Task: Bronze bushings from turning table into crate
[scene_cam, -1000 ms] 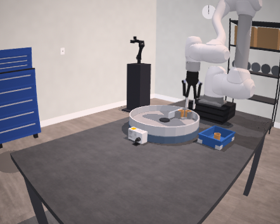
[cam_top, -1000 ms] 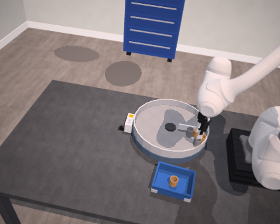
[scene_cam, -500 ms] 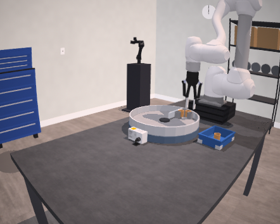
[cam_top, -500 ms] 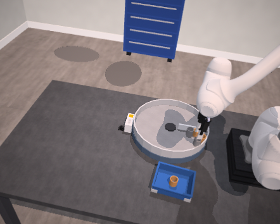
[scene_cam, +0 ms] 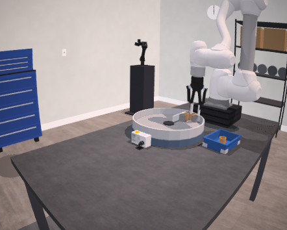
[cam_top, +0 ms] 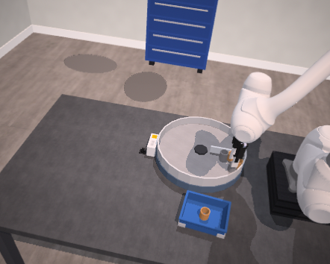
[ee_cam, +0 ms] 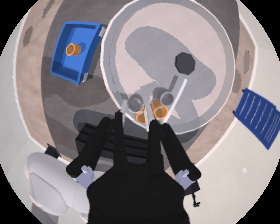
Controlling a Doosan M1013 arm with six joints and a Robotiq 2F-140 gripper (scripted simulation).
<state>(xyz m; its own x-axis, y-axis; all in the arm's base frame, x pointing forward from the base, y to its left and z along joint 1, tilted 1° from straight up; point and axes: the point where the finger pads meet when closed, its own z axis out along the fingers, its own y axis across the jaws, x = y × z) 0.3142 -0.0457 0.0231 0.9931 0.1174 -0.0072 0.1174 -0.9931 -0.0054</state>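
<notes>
Over at the left of the top view, the white sensor box (cam_top: 151,145) (scene_cam: 141,139) sits just beside the turning table (cam_top: 190,179) (scene_cam: 165,133) (ee_cam: 201,40), and next along, down in front of it, comes the blue crate (cam_top: 201,227) (scene_cam: 214,145) (ee_cam: 66,75), with one bronze bushing (cam_top: 204,214) (scene_cam: 223,140) (ee_cam: 73,49) standing inside. Across to the right side of the turning table now, where the pale guide bar (cam_top: 218,150) (scene_cam: 179,116) (ee_cam: 176,100) reaches out, and it's crowded! A grey steel bushing (ee_cam: 167,98) stands close by the bar, a bronze one (ee_cam: 160,110) right against its neighbours, and here's the claw (cam_top: 235,158) (scene_cam: 195,112) (ee_cam: 135,106), part-spread, pinching nothing. This is what the move turns on: in the wrist view, the farther bronze bushing (ee_cam: 141,117) appears between the fingertips, with another steel bushing (ee_cam: 135,102) just ahead of it, while the first bronze lies outside, beyond the right-hand finger in that picture. Whether either finger touches a bushing, I can't tell. Closing here looks risky unless the steel one stays out of the pinch; the bronze wants a straight descent and a gentle squeeze.
</notes>
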